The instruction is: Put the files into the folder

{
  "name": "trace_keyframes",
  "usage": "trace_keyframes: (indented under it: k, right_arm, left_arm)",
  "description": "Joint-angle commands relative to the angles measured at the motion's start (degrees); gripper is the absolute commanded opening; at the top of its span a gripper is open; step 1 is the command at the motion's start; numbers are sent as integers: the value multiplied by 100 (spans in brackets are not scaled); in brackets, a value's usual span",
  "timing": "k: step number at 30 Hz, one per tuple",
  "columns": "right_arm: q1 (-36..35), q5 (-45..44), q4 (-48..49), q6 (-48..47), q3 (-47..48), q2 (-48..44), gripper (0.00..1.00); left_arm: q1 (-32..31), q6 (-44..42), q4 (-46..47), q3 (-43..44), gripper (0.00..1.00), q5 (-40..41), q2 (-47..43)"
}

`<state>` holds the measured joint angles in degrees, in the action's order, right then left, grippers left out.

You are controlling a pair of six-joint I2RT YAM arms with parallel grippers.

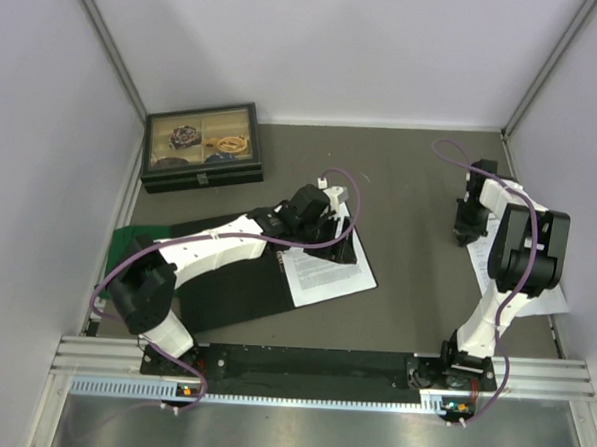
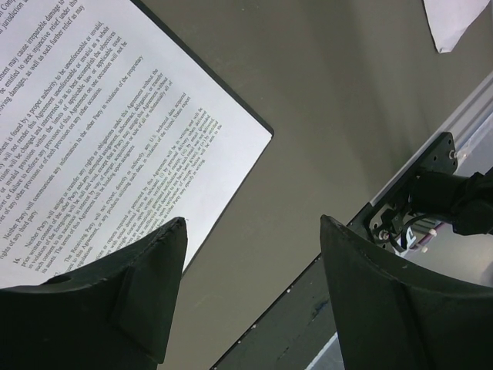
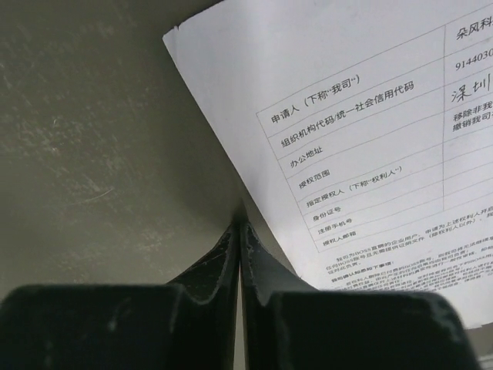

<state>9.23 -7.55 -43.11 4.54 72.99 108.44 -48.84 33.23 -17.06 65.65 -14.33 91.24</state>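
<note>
Grey-brown table (image 1: 410, 189) carries all items. The folder (image 1: 235, 292) lies open and flat, black inside facing up, and serves as the reference below.

Black glass-lidded box (image 1: 202, 146): beyond the folder's far left corner, apart from it, lid down.

Printed sheet (image 1: 328, 273): lies flat on the folder's right half, lines of small black text facing up. In the left wrist view a thin black margin of folder shows along the sheet's edge.

Second sheet (image 1: 479, 258): lies on the table well to the right of the folder, partly hidden under the right arm. The right wrist view shows it (image 3: 370, 154) printed with a ruled form.

Green cloth (image 1: 125, 242): protrudes from under the folder's left edge.

Left gripper (image 2: 254, 223): above the folder's right half, over the printed sheet. Fingers spread wide, nothing between them.

Right gripper (image 3: 237, 227): well right of the folder, at the second sheet's edge. Fingers pressed together with no gap. Whether any paper is pinched cannot be determined.
</note>
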Motion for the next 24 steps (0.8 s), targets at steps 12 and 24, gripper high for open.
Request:
trace_keyframes:
  k: [12,24]
  right_arm:
    - [51,-331,-1,1795,232,-1414,28]
    - [1282,-1250,74,2754,286,-624,75]
  left_arm:
    - [15,-10,168,-316,73,-245,-608]
    - [24,-362,-439,238,74,-52,-362]
